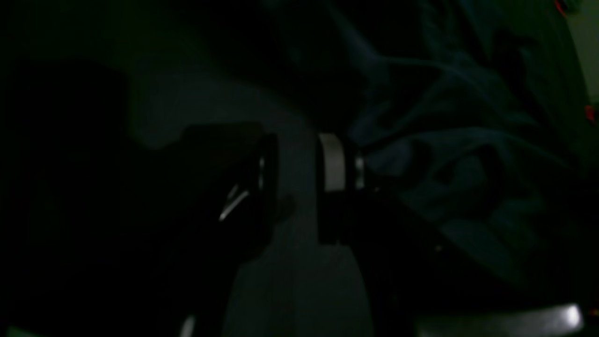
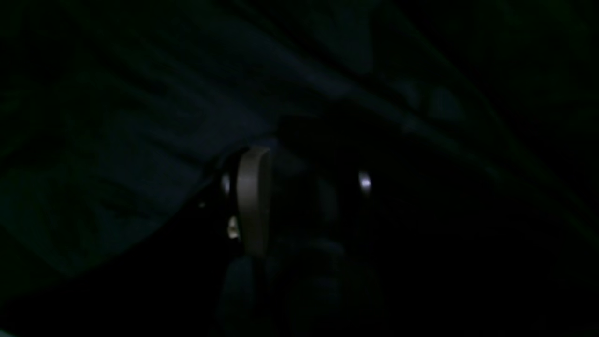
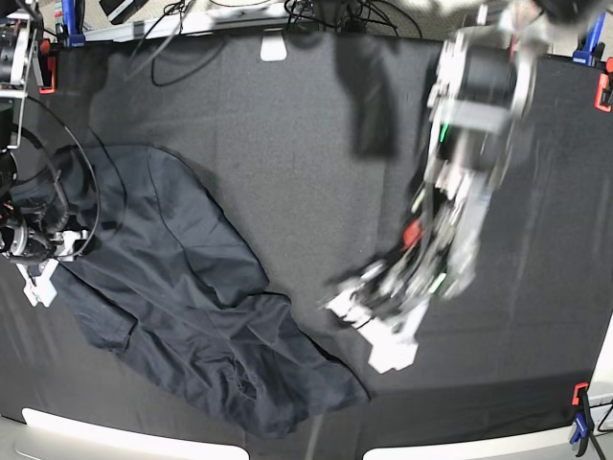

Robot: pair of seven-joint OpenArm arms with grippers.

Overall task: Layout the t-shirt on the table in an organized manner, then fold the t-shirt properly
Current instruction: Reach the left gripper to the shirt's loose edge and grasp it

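T-shirt (image 3: 182,316) crumpled at left-front of table (image 3: 287,144). Judged thin, limp, light, slightly slick; best taken at hem corners or shoulders. Left hand (image 3: 369,316) blurred, parted, apparently empty. Right hand (image 3: 38,278) at shirt edge; grip indeterminate.

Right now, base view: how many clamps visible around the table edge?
3, possibly more hidden. Red-and-blue clamp at the far-left corner, red-and-blue clamp at the far-right corner, red-and-blue clamp at the near-right corner. The near-left corner is out of frame.
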